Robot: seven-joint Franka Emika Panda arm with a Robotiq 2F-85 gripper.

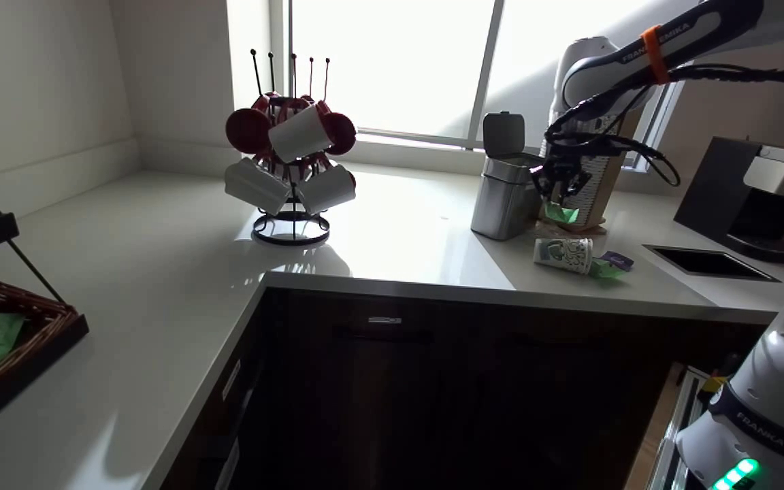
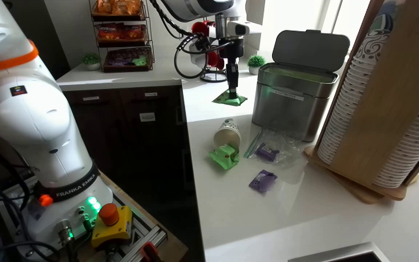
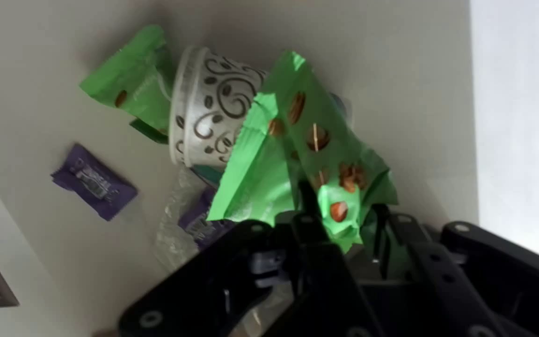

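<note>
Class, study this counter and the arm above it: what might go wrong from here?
The held green packet looks soft and creased in the tool, so it might slip or tear.
The patterned cup lies on its side; a nudge could roll it, perhaps off the counter.
The bin stands near the tool with its lid up; a careless swing might strike either.

gap between held packet (image 2: 227, 99) and bin (image 2: 286, 111)

My arm (image 1: 698, 28) reaches outward and bends down at the wrist (image 2: 227, 29). My claw (image 2: 233, 95) points straight down, fingers (image 2: 232, 77) pinched partway together.
</note>
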